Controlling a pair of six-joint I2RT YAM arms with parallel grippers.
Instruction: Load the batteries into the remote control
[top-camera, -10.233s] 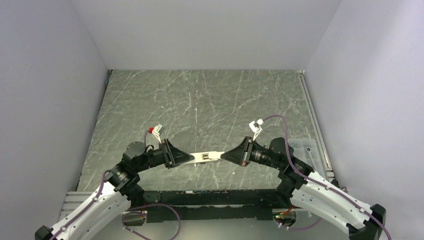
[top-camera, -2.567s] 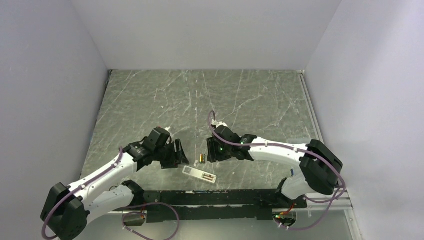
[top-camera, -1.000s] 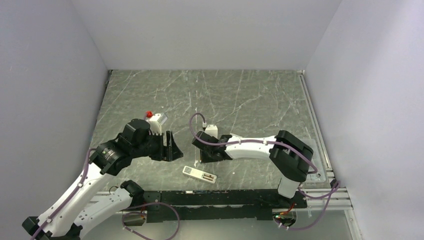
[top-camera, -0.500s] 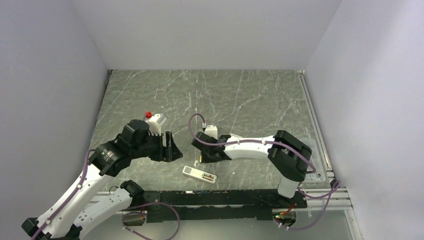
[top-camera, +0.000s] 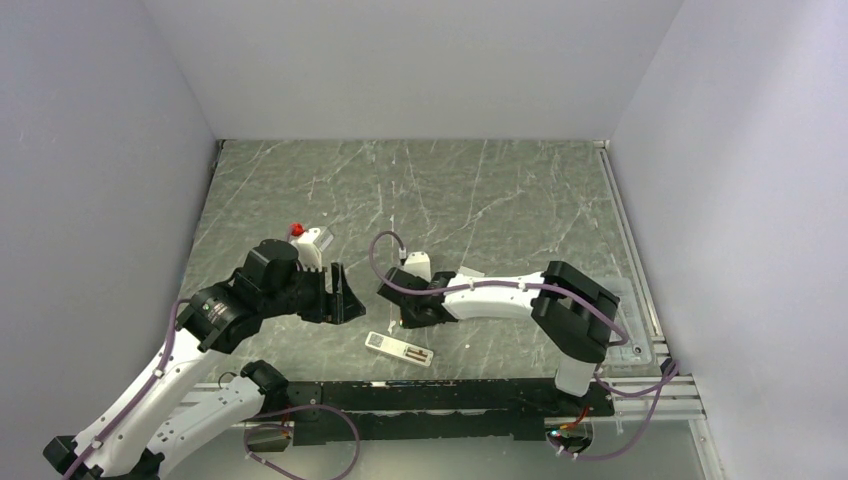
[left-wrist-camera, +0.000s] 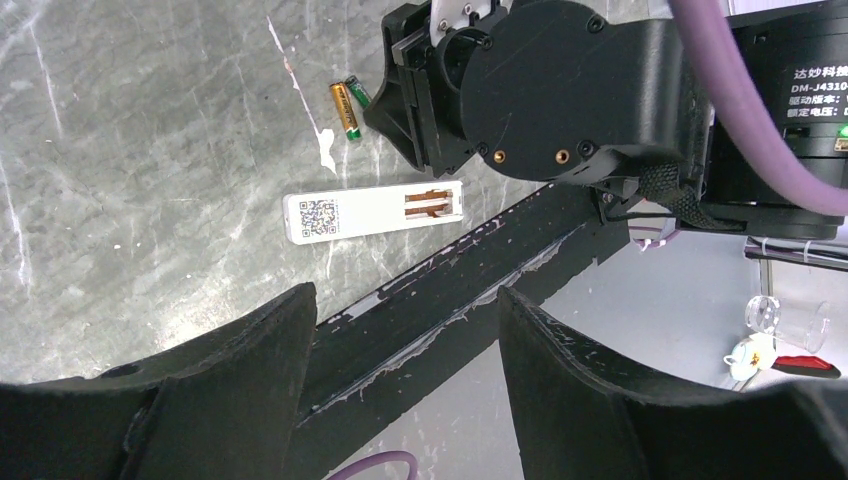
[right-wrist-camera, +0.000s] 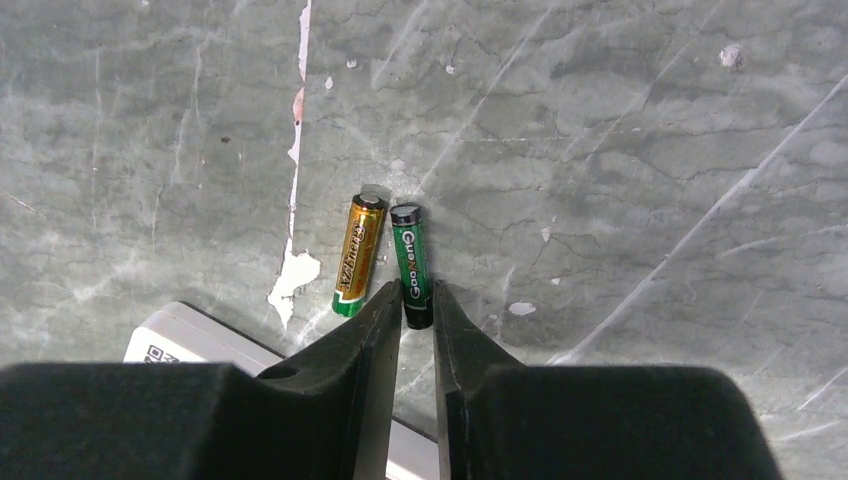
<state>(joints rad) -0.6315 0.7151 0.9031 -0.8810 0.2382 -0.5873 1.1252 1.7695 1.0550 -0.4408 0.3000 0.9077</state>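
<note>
Right hand (right-wrist-camera: 417, 300) apparently pinches the green battery (right-wrist-camera: 410, 255).

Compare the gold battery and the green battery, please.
The gold battery is gold with a green end; the green battery is green and black. The right tool straddles the green battery's near end; the gold battery lies outside it. Both lie flat on the table, side by side.

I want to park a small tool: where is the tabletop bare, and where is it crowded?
Bare: the far half of the grey marbled tabletop, bordered by the back wall, both side walls and the two arms. Crowded: near centre, where the slim white remote control, the gold battery and the green battery lie beside the left gripper and right gripper.
</note>
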